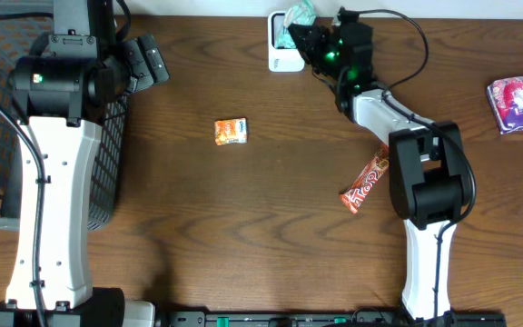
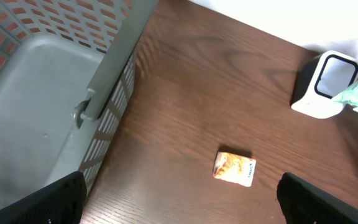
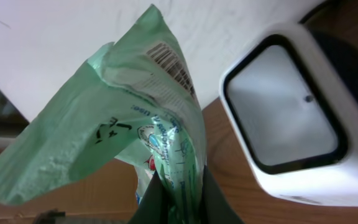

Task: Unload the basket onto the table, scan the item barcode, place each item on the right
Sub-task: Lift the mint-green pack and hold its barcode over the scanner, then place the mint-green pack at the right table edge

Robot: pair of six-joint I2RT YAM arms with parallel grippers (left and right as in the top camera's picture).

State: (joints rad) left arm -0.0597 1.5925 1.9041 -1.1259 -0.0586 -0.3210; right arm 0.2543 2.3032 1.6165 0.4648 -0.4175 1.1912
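Right jaws: pinched narrow on the bottom edge of a green packet, with only a thin fold of film between them. Left jaws: spread wide and holding nothing, hanging over the bench next to the basket. An orange packet lies on the wood ahead of them.

Where it is: the green packet is off the bench, standing up out of the right jaws. The scanner is just beside it, on the jaws' right. I cannot tell whether the two touch.

Which way it points: the long axis runs straight away from the jaws, leaning a little to their left at the far end. The barcode sits near that far end, on a creased panel. That panel seems to face the wrist more than the scanner's window.

What could go wrong, as I judge it:
- No read. The code looks side-on to the window, and the wrinkles bend its bars.
- The limp film may flop over and hide the code if the wrist rolls quickly.
- Such a small bite on slick film could let the packet slide out.
- The loose end could nudge the scanner and shift it.
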